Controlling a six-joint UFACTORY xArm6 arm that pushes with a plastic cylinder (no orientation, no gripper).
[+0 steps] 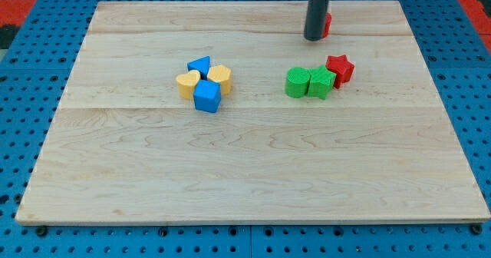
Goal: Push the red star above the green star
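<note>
Blue pegboard frames the scene on every side, and on it sits our pale wooden worktop [253,181], filling most of the frame. Coming down from the top edge, right of centre, we have the dark rod, and our tip [314,38] is planted on the worktop in the upper right of the frame. Fingers? We carry none, just the bare rod, so nothing is held.

Right behind the rod, a small red block [327,24] peeks out on its right side, touching or nearly touching it; most of it is hidden, so we cannot tell its shape.

Below the tip, in the right-centre, a tight row of three: a green block [297,82] of rounded shape on the left, the green star [321,82] pressed against it, and the red star [339,67] at the green star's upper right, touching it. So the red star sits up and to the right of the green star, not directly above. Our tip stands apart from this group, above it and a little left of the red star.

Over in the left-centre, well apart, a cluster of four huddles together: blue cube [207,97] at the bottom, yellow block [188,82] at left, yellow block [220,77] at right, and a blue triangular block [200,64] on top.
</note>
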